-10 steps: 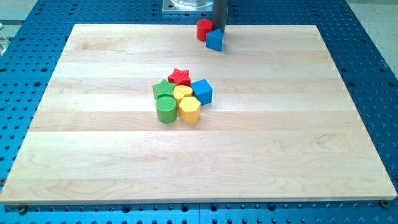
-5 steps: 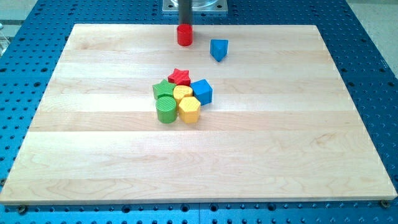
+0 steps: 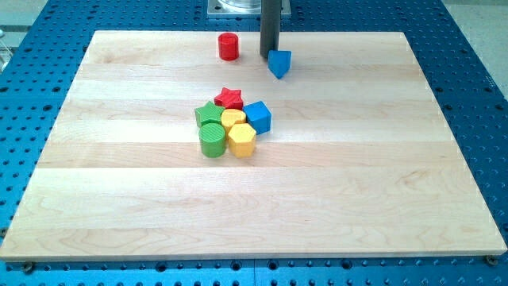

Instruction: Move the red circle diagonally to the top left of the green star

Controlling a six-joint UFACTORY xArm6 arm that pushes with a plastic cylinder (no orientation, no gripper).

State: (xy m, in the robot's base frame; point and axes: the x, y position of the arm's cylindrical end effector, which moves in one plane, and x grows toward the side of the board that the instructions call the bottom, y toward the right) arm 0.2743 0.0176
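Note:
The red circle (image 3: 228, 46) stands near the view's top, left of centre. The green star (image 3: 208, 114) sits in the cluster at the board's middle, partly hidden by the green cylinder (image 3: 212, 139). The red circle is up and slightly right of the star, well apart from it. My tip (image 3: 269, 55) is to the right of the red circle, apart from it, and just left of a lone blue block (image 3: 279, 63).
The cluster also holds a red star (image 3: 230, 98), a blue cube (image 3: 257, 117), a yellow block (image 3: 233, 119) and a yellow hexagon (image 3: 241, 140). The wooden board (image 3: 119, 199) lies on a blue perforated table.
The red circle has slid left from beside the blue block. My tip followed it left, then moved back right and now stands next to the blue block.

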